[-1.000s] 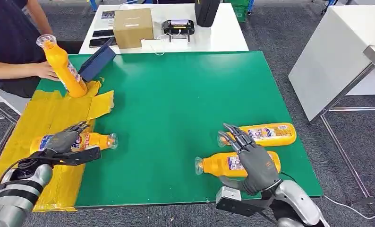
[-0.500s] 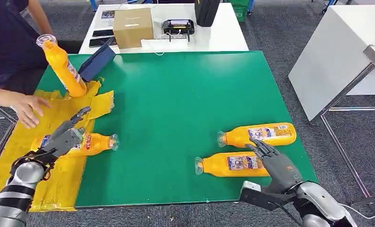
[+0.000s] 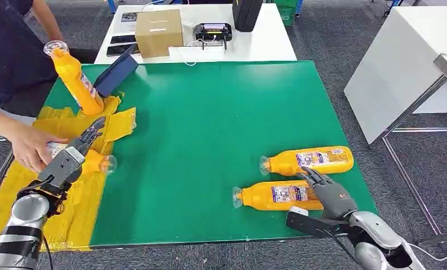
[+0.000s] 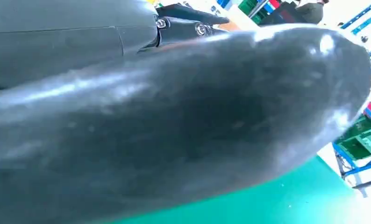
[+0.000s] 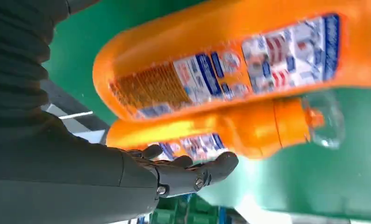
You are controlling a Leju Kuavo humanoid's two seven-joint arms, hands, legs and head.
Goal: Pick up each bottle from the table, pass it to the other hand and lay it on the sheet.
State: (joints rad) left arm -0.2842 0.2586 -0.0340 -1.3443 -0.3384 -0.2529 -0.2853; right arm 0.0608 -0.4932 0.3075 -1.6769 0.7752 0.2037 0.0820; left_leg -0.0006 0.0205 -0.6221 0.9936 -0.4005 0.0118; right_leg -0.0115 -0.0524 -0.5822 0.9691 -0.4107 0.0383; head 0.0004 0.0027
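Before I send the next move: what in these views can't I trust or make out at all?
- Left hand: whether it grips the bottle on the yellow sheet cannot be told in the head view; hand and the person's hand cover the body.
- Left wrist view: the hand's own dark cover blocks the scene.
- Right hand: contact with the nearer bottle is unclear; right wrist view is blurred.
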